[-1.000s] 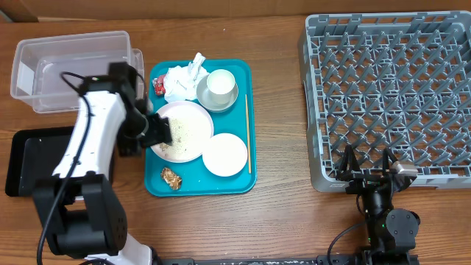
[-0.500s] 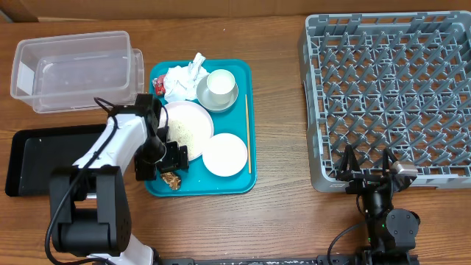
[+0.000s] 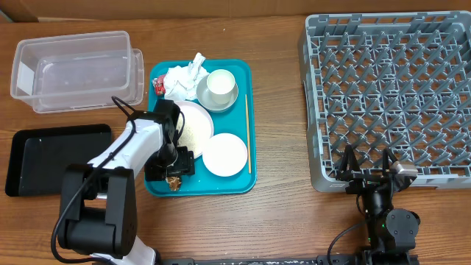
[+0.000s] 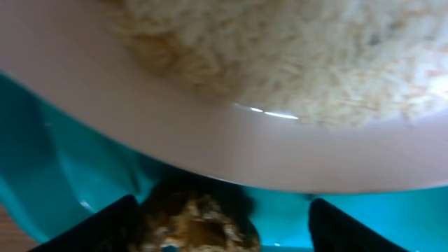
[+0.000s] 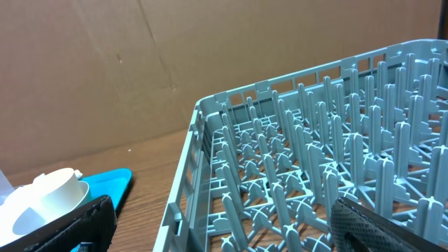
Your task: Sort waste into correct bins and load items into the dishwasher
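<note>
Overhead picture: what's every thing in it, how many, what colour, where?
table: one, brown, under everything
tub: one, clear, far left
black tray: one, black, in front of tub
teal tray: one, teal, left of centre
napkins: one bunch, white, back of teal tray
wrapper: one, red, beside napkins
bowl: one, white, right of napkins
big plate: one, white, middle of teal tray
rice crumbs: many, pale, on big plate
small plate: one, white, beside big plate
food scrap: one, brown, front of teal tray
stick: one, pale, along teal tray's right edge
dish rack: one, grey, right side
left fingers: two, black, open, either side of food scrap
right fingers: two, black, open by dish rack
</note>
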### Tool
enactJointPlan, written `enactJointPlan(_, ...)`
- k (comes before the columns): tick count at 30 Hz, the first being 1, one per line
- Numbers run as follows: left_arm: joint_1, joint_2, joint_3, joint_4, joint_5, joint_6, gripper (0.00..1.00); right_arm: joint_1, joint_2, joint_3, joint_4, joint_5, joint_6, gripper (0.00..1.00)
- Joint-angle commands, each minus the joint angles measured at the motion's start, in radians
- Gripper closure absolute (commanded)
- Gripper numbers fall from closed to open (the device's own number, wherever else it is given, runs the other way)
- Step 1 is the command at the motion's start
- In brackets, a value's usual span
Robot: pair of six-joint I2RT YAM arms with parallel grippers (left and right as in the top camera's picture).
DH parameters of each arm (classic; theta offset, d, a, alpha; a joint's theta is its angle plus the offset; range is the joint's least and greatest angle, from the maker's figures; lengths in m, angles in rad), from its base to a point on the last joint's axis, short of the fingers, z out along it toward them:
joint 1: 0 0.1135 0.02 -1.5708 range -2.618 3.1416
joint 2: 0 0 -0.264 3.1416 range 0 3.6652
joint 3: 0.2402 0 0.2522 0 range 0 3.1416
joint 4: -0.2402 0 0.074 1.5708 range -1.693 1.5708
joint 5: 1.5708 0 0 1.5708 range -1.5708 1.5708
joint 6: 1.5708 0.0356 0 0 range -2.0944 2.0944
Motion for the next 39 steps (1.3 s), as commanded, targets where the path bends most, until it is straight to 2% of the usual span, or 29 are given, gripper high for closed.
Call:
enactJointPlan(1, -0.004, 0.001, -0.016, 0.004, -0.092, -0.053, 0.23, -0.003, -0.008, -0.01, 0.007, -0.005, -0.006, 0.0)
enactJointPlan(8, -0.004, 0.001, -0.047, 0.039, -0.093, -0.079, 0.29, -0.003, -0.008, -0.01, 0.007, -0.005, -0.006, 0.0)
enactJointPlan(21, -0.004, 0.001, -0.04, 0.033, -0.093, -0.082, 0.59, -0.003, -0.008, -0.01, 0.007, -0.005, -0.006, 0.0)
enactJointPlan(32, 0.0, 0.001, 0.082, -0.095, -0.093, -0.082, 0.68, -0.003, -0.008, -0.01, 0.007, -0.005, -0.006, 0.0)
enactJointPlan(39, 0.028, 0.001, 0.216, -0.153, -0.153, -0.081, 0.62, -0.003, -0.008, -0.01, 0.007, -0.005, -0.006, 0.0)
